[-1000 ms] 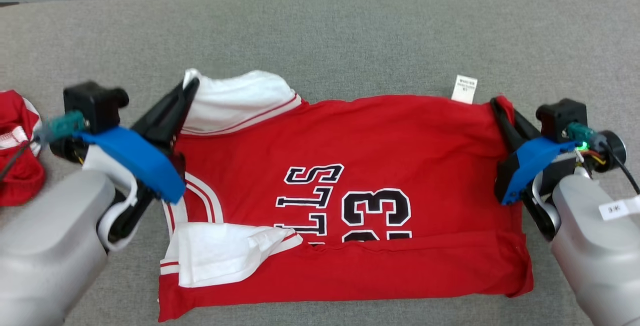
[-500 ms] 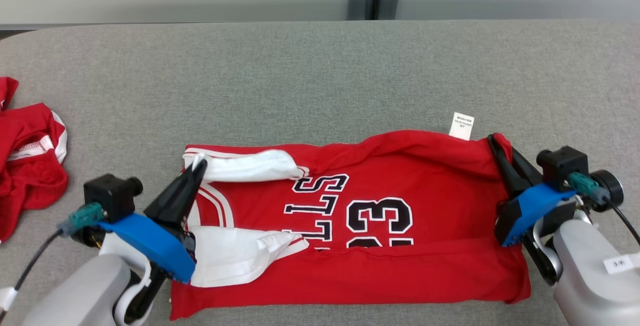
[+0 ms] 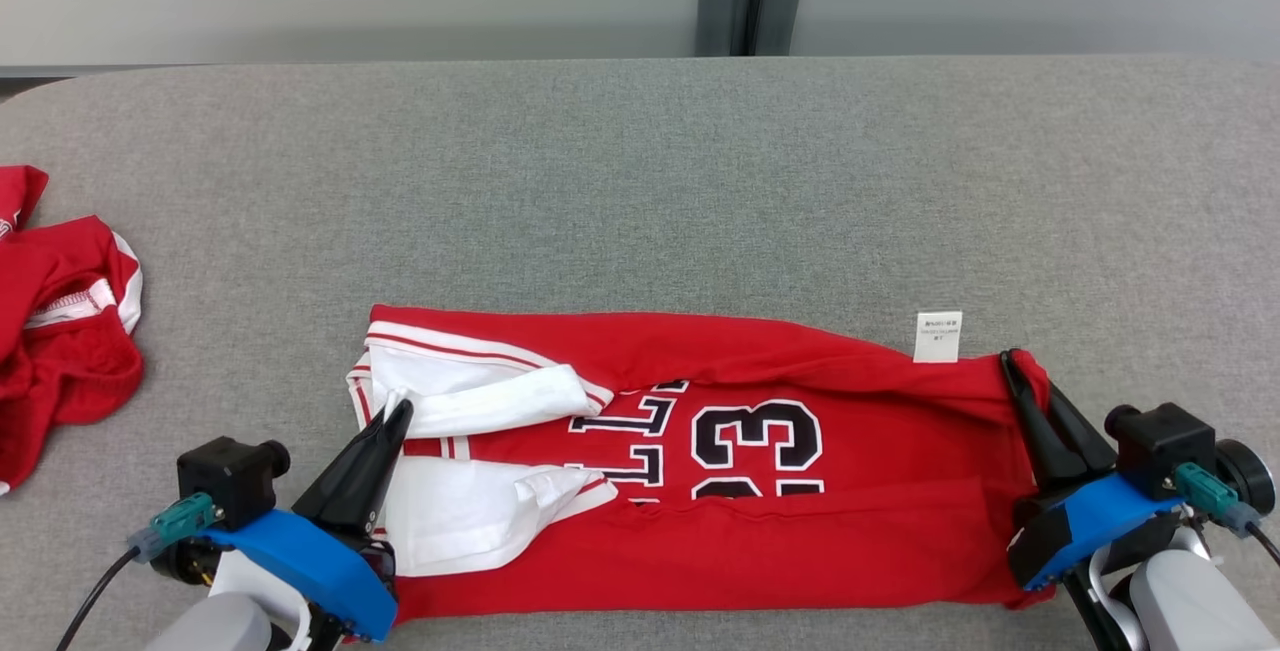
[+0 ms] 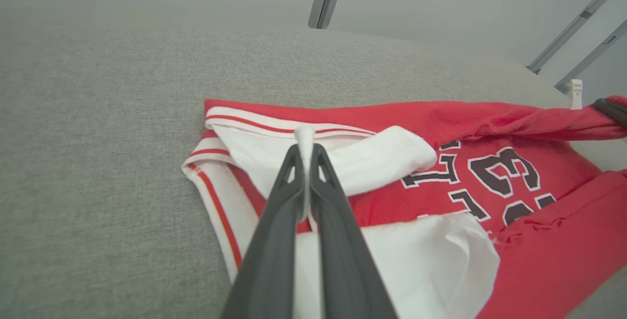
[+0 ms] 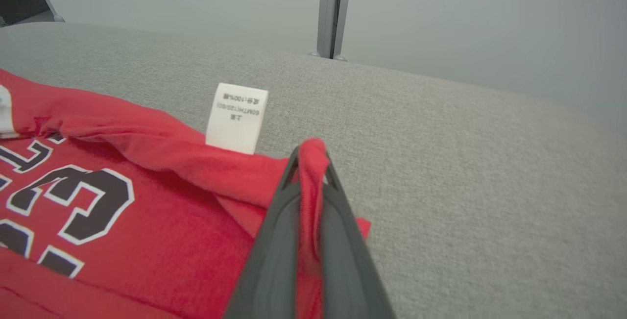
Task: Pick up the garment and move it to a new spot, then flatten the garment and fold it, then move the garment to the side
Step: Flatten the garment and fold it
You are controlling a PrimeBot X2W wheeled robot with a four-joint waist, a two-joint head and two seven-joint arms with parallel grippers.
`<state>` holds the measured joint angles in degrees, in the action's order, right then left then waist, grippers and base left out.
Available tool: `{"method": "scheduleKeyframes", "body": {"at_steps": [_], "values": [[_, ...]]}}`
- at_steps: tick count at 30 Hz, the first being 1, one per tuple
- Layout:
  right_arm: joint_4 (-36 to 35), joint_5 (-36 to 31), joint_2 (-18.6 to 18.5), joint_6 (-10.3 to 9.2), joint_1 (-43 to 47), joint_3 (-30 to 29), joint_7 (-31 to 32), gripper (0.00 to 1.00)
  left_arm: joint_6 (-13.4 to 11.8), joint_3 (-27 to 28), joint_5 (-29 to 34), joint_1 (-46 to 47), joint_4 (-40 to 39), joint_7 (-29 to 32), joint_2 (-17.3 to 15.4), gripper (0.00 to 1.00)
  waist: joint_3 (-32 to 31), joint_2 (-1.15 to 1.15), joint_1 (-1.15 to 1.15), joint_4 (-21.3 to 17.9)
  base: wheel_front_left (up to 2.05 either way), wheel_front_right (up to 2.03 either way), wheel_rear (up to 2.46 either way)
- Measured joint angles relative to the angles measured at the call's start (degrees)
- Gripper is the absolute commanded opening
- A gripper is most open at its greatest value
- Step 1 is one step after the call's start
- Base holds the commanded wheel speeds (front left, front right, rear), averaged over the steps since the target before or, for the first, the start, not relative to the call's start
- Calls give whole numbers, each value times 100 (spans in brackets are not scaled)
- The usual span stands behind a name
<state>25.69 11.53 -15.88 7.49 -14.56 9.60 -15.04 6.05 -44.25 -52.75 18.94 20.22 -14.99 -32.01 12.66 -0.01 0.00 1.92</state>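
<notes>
Grippers first, by the tabletop's (image 3: 640, 181) near edge, both clamped tight: left gripper (image 3: 397, 411) on white trim (image 3: 470, 386), right gripper (image 3: 1010, 361) on a red corner of the garment (image 3: 760, 531), which lies along that edge. Thin pinches may slip, or uneven pulling may skew the fold. Since a second ago, the far layer has come nearer, overlapping the lettering (image 3: 755, 436). Another red cloth (image 3: 60, 351) lies at the left edge.

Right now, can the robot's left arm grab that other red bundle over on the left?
Probably not yet. The left gripper is shut on white cloth of the jersey. Nothing lies on the grey table between it and the red bundle.
</notes>
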Motion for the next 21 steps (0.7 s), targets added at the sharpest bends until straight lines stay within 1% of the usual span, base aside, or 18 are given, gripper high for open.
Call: {"method": "scheduleKeyframes", "body": {"at_steps": [3, 4, 5, 6, 7, 8, 9, 12, 15, 19, 21], "values": [[-175, -1, 56, 0, 129, -80, 0, 0, -3, 155, 66, -133, -1, 0, 26, 0, -3, 0, 0, -20, 0, 0, 0], [-229, -2, 76, 0, 174, -96, 0, 30, -21, 226, 96, -180, 0, 0, 36, 0, -6, 0, 0, -27, 0, 0, 0], [-265, 0, 92, 1, 222, -114, 0, 13, -20, 299, 104, -218, -4, 0, 63, 0, -12, 0, 0, -31, 0, 0, 0], [-307, 2, 111, 1, 266, -157, 0, 17, -23, 348, 152, -250, -4, 0, 88, 0, -20, 0, 0, -33, 0, 0, 0], [-377, 2, 120, 1, 308, -205, 0, 58, -56, 425, 247, -283, -14, 1, 108, 47, -27, 0, 0, -33, 0, 0, 0], [-421, 14, 122, 1, 341, -235, 0, 100, -91, 519, 348, -310, -35, 0, 131, 87, -37, 0, 0, -31, 0, 0, 0], [-459, 15, 138, 1, 385, -276, 0, 100, -104, 632, 416, -353, -53, -1, 164, 100, -49, 0, 0, -29, 0, 0, 0], [-627, 18, 182, 0, 561, -401, 1, 100, -146, 968, 655, -523, -178, 0, 297, 100, -87, 0, 0, -19, 0, 0, 0], [-898, 35, 205, 0, 676, -543, 0, 100, -178, 1457, 1015, -723, -399, 0, 464, 100, -109, 1, 0, -5, 0, 0, 0], [-1139, 81, 247, 0, 787, -690, 0, 100, -249, 2320, 1526, -1030, -739, 0, 768, 100, -128, 1, 0, -7, 0, 0, 0], [-1129, 91, 285, 0, 792, -779, 0, 100, -275, 2708, 1895, -1145, -917, 0, 955, 100, -145, 1, 1, 0, 0, 0, 0]]}}
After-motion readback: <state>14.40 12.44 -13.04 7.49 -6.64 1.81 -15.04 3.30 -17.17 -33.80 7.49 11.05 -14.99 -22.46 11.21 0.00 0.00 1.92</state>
